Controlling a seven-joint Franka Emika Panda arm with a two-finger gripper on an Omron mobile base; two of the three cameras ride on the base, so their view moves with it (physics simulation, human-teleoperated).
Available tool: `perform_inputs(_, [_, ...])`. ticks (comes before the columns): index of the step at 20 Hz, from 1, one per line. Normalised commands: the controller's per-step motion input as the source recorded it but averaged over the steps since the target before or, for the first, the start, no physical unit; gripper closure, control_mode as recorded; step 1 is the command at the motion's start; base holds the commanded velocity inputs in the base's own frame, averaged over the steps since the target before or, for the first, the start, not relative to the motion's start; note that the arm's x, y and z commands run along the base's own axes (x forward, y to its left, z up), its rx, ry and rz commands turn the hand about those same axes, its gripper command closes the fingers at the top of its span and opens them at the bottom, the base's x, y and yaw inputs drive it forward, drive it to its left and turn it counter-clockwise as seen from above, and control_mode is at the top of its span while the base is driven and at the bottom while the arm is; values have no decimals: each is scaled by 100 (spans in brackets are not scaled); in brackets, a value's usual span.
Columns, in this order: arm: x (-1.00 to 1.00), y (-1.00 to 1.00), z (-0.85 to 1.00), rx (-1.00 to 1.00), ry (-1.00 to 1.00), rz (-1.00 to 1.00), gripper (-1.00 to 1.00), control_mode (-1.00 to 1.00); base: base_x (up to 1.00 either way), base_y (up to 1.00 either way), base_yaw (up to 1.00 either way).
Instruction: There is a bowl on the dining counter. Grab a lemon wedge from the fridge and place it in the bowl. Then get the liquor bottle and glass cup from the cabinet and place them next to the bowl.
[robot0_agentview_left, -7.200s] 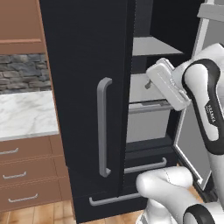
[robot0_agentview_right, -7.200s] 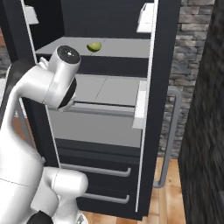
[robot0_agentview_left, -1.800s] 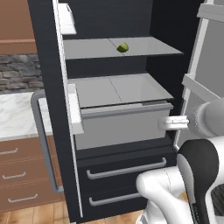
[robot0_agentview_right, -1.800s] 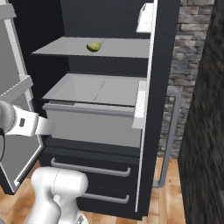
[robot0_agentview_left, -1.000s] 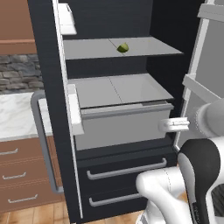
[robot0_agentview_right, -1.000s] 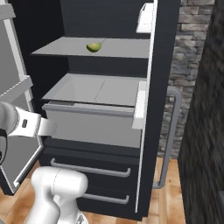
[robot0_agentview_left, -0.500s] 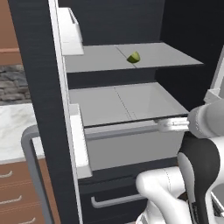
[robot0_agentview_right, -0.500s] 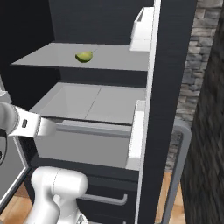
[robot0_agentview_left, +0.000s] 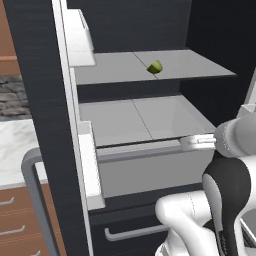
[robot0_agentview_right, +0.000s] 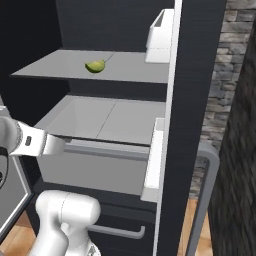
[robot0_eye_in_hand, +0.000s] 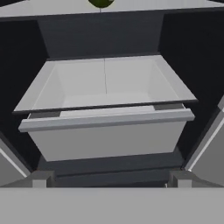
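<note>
While the gripper (robot0_eye_in_hand: 107, 180) stands wide with nothing between its fingertips (robot0_eye_in_hand: 38, 179), it faces the front of a grey crisper drawer (robot0_eye_in_hand: 105, 131) low in the open fridge (robot0_agentview_right: 192, 75). Beyond and above, the lemon wedge (robot0_agentview_left: 155, 67) rests alone on the grey shelf (robot0_agentview_left: 200, 67), near the shelf's middle, well apart from the gripper.

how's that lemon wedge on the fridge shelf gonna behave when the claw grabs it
The lemon wedge looks tiny, so probably very light. Its curved back rests on the smooth grey shelf, so it may rock or slide if nudged. The rounded, glossy-looking rind could slip between the fingers; squeezing it across its flat cut sides seems safer.
</note>
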Motion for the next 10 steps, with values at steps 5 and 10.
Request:
perform_inputs(5, [2,0,-2,0,-2,0,-100,-100,7,0,0])
perform_inputs(10, [46,8,34,1,-3,-8,-100,-100,0,0,0])
